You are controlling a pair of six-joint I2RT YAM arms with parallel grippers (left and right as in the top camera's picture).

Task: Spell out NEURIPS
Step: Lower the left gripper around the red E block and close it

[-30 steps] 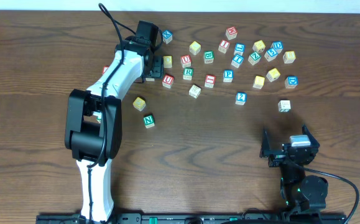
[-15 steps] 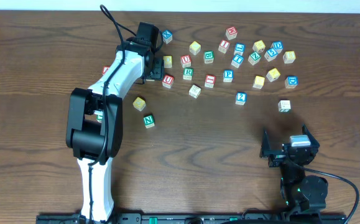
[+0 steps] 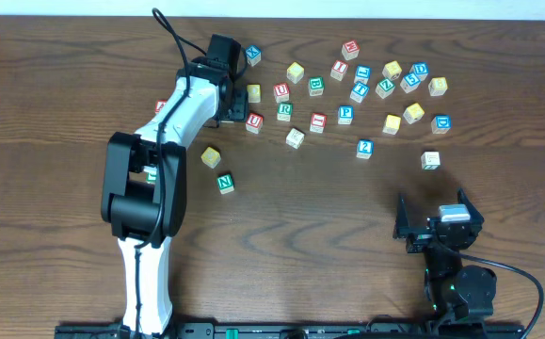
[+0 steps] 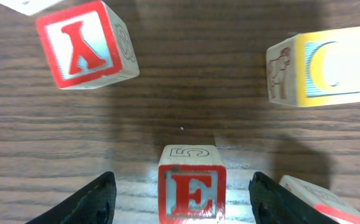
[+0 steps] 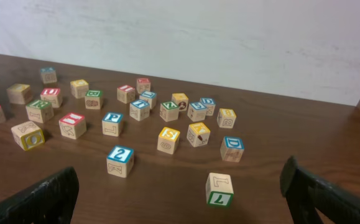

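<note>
Hardly anything has shifted: the left arm [image 3: 173,118] leans a touch rightward at its elbow, and the cubes lie unmoved. Its left gripper [image 4: 183,194] hangs open astride the red F cube [image 4: 192,186], with a gap on each side. From overhead that cube seems hidden beneath the wrist. The green N cube [image 3: 225,183] sits apart, nearer the arm's base. The right gripper [image 5: 180,193] gapes wide, holding nothing.

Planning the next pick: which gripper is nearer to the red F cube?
Left. The left gripper straddles the red F cube, jaws open; the right gripper sits far away.
</note>
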